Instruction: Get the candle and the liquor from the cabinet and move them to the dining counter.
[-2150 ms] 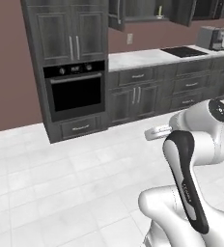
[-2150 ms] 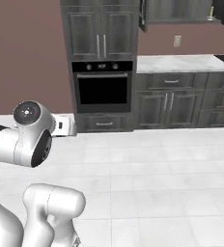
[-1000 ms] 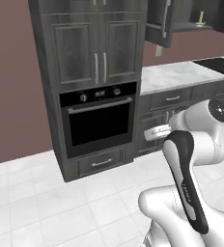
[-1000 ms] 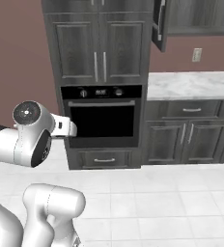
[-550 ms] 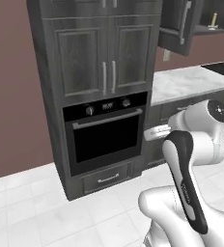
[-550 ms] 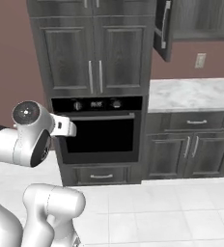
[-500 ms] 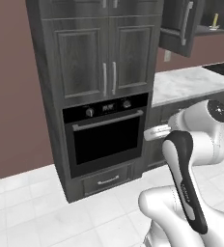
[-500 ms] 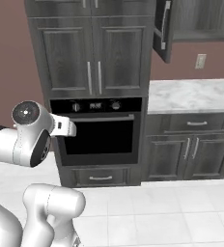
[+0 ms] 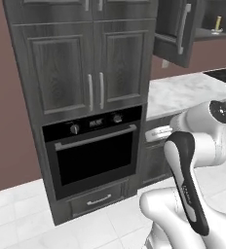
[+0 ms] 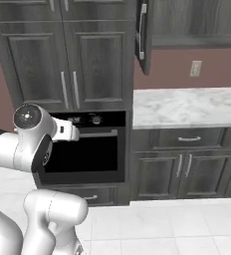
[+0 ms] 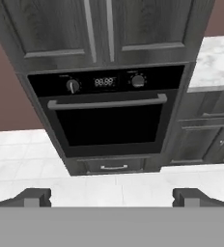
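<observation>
Fingers [image 11: 33, 196] wide apart, empty, touching nothing, facing the oven [image 11: 111, 116].

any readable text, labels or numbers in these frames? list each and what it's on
Oven display, between the two knobs: lit digits, too blurred to read.
Robot arm dark link: small pale lettering, too small to read.
No other text, brand or sign legible on the cabinet, counter or wall outlet.

even flat rendered light - soft shadows, slightly blurry
</observation>
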